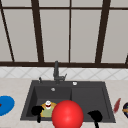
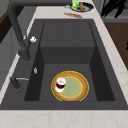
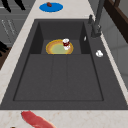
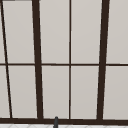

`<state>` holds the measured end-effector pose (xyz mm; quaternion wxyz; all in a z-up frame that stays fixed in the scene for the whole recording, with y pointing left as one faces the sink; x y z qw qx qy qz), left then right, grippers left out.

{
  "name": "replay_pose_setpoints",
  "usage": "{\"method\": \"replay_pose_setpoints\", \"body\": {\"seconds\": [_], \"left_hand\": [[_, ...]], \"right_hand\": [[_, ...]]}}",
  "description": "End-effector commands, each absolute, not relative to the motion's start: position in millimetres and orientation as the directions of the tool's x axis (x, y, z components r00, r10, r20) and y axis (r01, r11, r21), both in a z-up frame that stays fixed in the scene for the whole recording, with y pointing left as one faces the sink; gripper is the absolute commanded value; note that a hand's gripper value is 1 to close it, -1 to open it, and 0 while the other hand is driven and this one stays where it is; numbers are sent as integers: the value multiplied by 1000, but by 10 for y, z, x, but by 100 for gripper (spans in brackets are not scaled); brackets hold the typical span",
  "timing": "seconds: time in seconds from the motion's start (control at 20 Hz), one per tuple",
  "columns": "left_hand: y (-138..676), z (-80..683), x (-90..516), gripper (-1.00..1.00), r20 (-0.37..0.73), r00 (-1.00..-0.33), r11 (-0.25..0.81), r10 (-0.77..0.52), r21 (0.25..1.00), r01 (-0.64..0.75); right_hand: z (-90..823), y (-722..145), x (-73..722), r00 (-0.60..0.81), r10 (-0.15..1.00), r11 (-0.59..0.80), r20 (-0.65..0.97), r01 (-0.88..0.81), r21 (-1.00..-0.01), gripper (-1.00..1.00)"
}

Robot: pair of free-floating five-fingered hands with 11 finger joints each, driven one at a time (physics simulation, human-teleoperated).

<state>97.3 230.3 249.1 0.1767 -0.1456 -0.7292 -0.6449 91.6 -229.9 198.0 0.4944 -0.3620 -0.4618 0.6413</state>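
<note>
My left hand point(image 1: 37, 110) hangs at the sink's front left edge, fingers relaxed and holding nothing. It is close to an orange-rimmed plate with a green middle point(image 2: 75, 87) that lies in the basin. A small white cup with dark red contents point(image 2: 60, 83) stands on that plate. Over the sink's front right edge floats my right hand point(image 1: 95, 115), also empty; its straight spread fingers point(image 2: 112, 7) show in the left side view. Between the two hands a big red ball point(image 1: 67, 114) sits at the front edge, touching neither.
The dark single-basin sink point(image 1: 87, 97) has a black faucet point(image 1: 56, 71) at the back. A blue plate point(image 1: 5, 105) with a small brown item point(image 3: 49, 4) lies on the left counter. On the right counter are a red elongated item point(image 1: 116, 105) and a dark bowl point(image 2: 82, 6).
</note>
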Motion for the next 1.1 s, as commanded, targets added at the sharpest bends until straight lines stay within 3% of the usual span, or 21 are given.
{"method": "replay_pose_setpoints", "body": {"seconds": [0.0,1.05], "left_hand": [[2303,2491,973,0,446,-895,126,-16,889,440],[2298,2484,979,0,431,-902,136,-25,895,425]], "right_hand": [[1980,-2181,1094,-258,966,-72,8,-299,-952,-100],[2104,-1637,2776,-251,968,-46,17,-242,-969,-100]]}}
